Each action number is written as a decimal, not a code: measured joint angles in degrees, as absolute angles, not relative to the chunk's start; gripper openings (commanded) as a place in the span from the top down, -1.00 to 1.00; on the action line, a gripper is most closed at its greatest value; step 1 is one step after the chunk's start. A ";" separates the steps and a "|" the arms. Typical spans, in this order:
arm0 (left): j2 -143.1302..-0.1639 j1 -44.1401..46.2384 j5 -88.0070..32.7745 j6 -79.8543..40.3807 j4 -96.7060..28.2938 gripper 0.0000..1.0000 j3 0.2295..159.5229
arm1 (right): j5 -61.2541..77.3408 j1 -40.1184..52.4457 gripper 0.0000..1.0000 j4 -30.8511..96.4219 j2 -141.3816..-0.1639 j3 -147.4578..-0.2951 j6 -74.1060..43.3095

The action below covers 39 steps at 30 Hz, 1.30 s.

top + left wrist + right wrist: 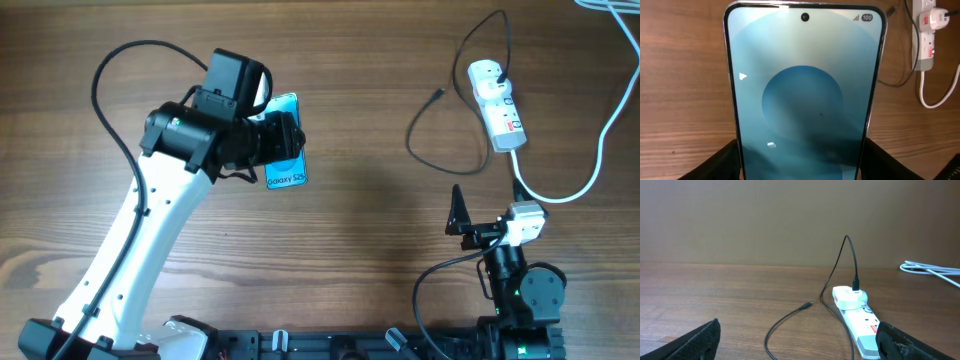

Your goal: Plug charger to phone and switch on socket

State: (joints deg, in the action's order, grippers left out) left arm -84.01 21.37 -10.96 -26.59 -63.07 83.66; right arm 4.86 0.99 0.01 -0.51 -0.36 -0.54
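My left gripper (272,135) is shut on the phone (287,150), holding it by its long edges over the left middle of the table. The phone (805,90) fills the left wrist view, blue-teal screen up, between my left fingers (800,155). The charger is a thin black cable (415,145) looping from a white adapter on the socket (497,105) at the far right. Its plug tip (440,95) lies free on the table. My right gripper (487,207) is open and empty, near the front right. In the right wrist view its fingers (800,345) frame the plug tip (807,305) and the socket (862,325).
A thick white cord (590,170) runs from the socket's near end, curving right and off the back right corner. It also shows in the left wrist view (927,95) and the right wrist view (930,270). Bare wood lies between the phone and the cable.
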 measured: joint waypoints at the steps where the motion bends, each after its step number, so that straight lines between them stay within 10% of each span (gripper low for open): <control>1: -84.01 21.37 -11.11 -27.24 -63.44 -0.11 83.66 | 4.86 0.99 -1.00 0.01 -0.51 -0.36 -0.54; 20: -102.39 12.60 -43.33 -30.35 -70.59 -0.08 84.01 | 4.86 0.99 -0.99 0.01 -0.51 -0.36 -0.54; 39: -102.37 12.58 -47.83 -33.43 -70.26 -0.12 84.01 | 4.86 0.99 -1.00 0.01 -0.51 -0.36 -0.54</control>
